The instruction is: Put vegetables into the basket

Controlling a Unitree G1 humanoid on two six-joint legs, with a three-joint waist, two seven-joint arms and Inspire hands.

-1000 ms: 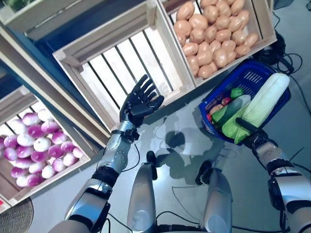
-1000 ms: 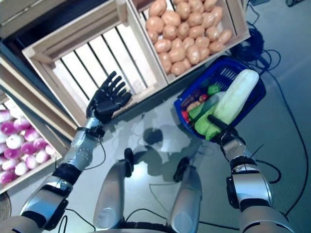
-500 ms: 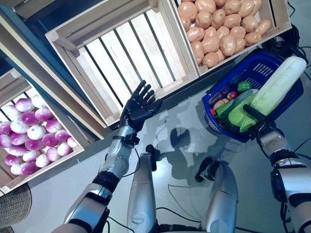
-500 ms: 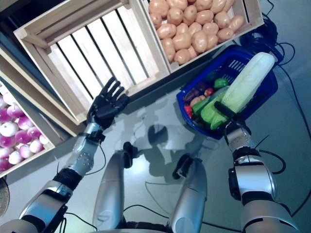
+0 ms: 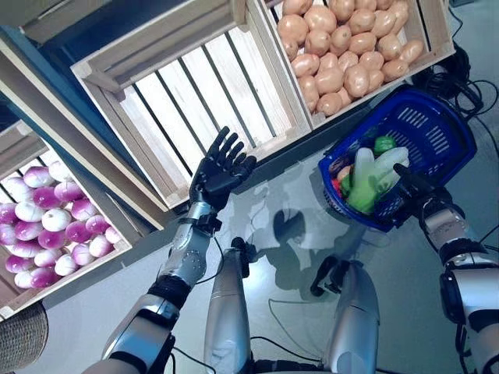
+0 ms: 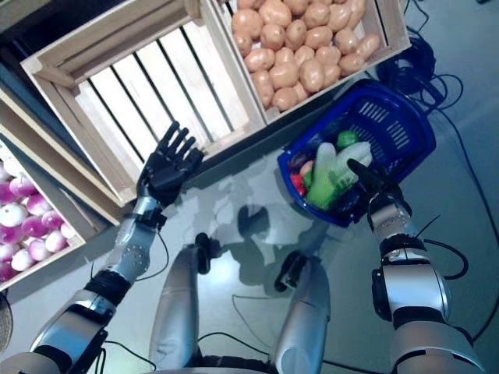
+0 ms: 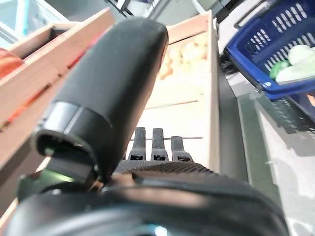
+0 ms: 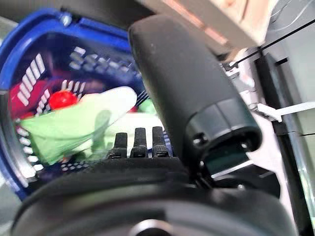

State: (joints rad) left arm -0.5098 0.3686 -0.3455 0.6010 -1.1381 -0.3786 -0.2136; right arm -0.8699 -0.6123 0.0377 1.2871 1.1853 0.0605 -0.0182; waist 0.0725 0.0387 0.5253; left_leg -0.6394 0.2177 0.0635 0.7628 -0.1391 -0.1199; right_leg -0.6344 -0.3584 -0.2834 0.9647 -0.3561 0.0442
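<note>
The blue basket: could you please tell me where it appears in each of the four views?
Left eye view: blue basket at right, below the potato crate.
Right eye view: right of centre, below the same crate.
Left wrist view: upper right corner.
Right wrist view: left half, past the right hand.
Shared landmark: the pale green cabbage inside.
</note>
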